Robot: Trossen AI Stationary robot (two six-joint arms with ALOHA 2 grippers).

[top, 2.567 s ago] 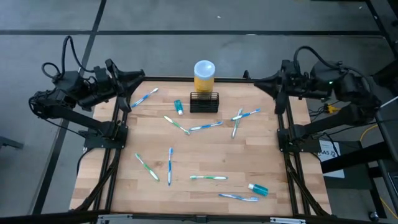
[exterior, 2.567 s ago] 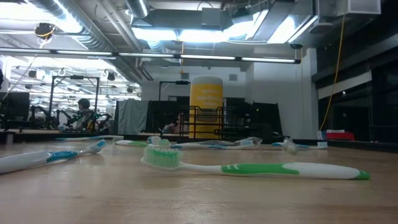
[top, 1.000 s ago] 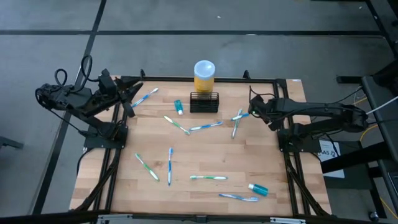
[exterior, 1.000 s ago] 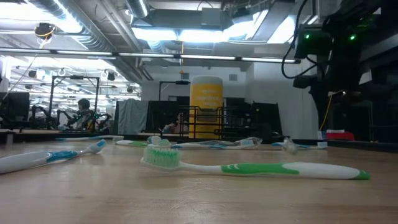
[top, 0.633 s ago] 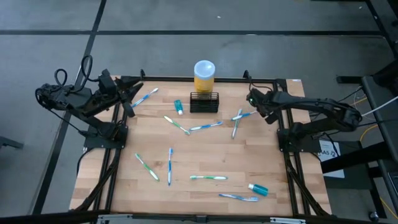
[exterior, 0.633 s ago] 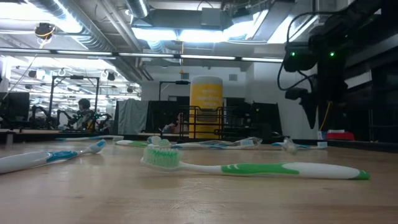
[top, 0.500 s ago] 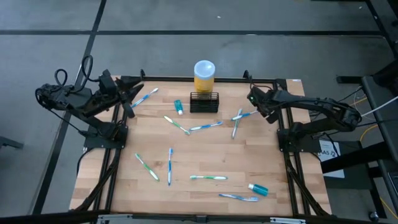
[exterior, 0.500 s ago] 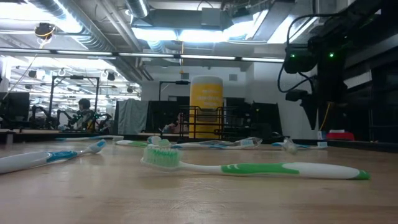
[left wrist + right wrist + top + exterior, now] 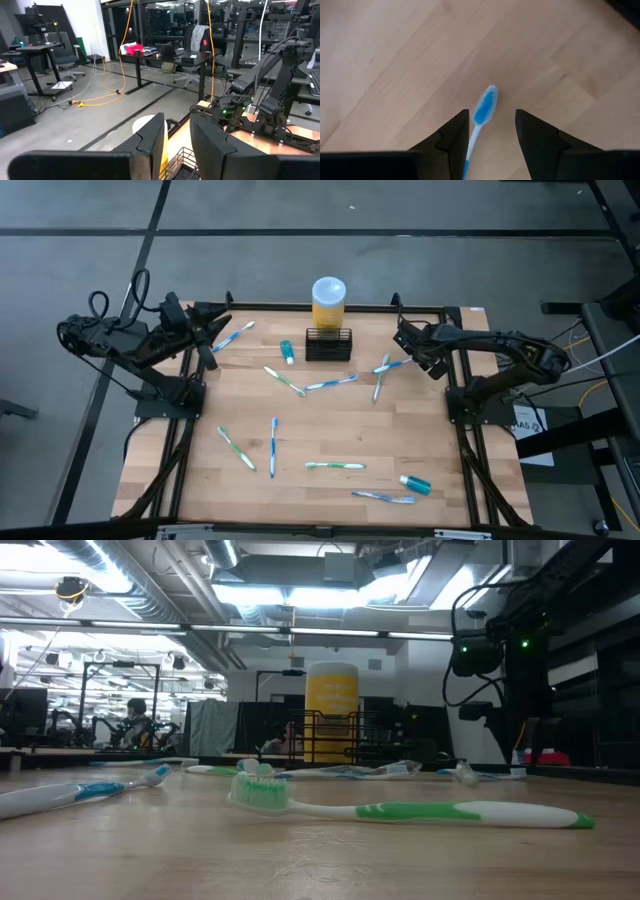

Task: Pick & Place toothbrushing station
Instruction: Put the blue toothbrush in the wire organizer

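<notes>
Toothbrushes lie scattered all over the wooden table (image 9: pixel 330 430), and the right gripper (image 9: pixel 407 352) is out over the far right part of it, poised directly above one of them. Looking down past its own fingers (image 9: pixel 455 135), that arm sees the end of a blue-and-white toothbrush (image 9: pixel 482 112) lying on the boards in the gap between them; the jaws are parted, nothing pinched, and whether the tips touch the wood cannot be told. From above, that same brush (image 9: pixel 397 364) sits just left of the gripper, crossing a green-handled one (image 9: pixel 379 383).

Over to the toothbrushing station (image 9: pixel 329 343): the small black wire-mesh holder stands upright at the far middle of the table, touching or just in front of the yellow cylinder (image 9: pixel 328 301) with the white round top. At table level the holder (image 9: pixel 325 738) shows as thin black wires in front of that cylinder (image 9: pixel 331 710), with the right arm (image 9: pixel 500 660) hanging dark at the right.

The left gripper (image 9: pixel 207 340) waits at the far left corner, above the table edge, jaws apart and empty; its fingers (image 9: pixel 150 145) frame the station's mesh (image 9: pixel 182 167) and the right arm beyond.

Nearest the low camera, a green-and-white toothbrush (image 9: pixel 400 808) lies flat, bristles up. A small teal tube (image 9: pixel 287 352) rests just left of the holder, and a second teal tube (image 9: pixel 416 484) lies near the right front corner.
</notes>
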